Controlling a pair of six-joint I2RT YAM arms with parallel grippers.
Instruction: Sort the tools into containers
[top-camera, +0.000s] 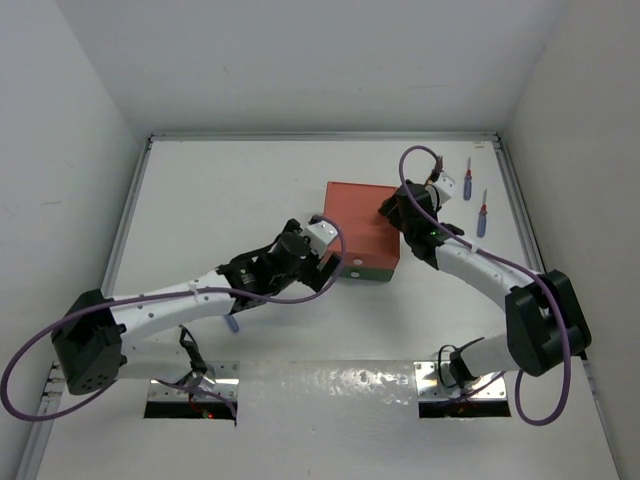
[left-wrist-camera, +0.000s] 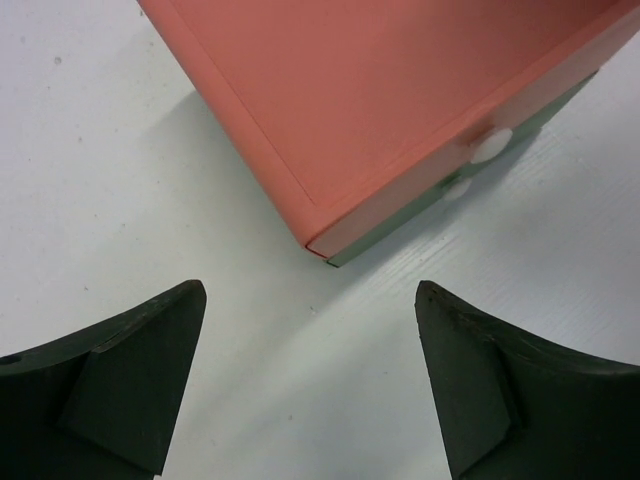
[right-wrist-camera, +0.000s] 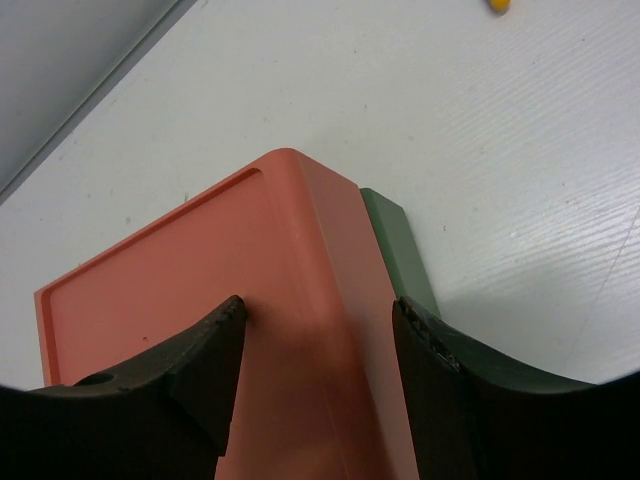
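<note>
On a white-walled white counter (top-camera: 220, 200), the left pincer (left-wrist-camera: 310, 300) was held spread beside the salmon box (top-camera: 355, 215), the right pincer (right-wrist-camera: 320, 305) spread astride its edge; two screwdrivers (top-camera: 467, 181) (top-camera: 482, 216) right of it were shown only overhead.

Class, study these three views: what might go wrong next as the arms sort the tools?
1. The right fingers straddle the red box's edge; a nudge may slide it off the green box.
2. The left fingers, wide open, may miss the upper white knob.

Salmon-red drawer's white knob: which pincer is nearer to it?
Left. The left pincer hovers open off the salmon-red box's front corner, close to the knob; the right pincer straddles its right edge.
</note>
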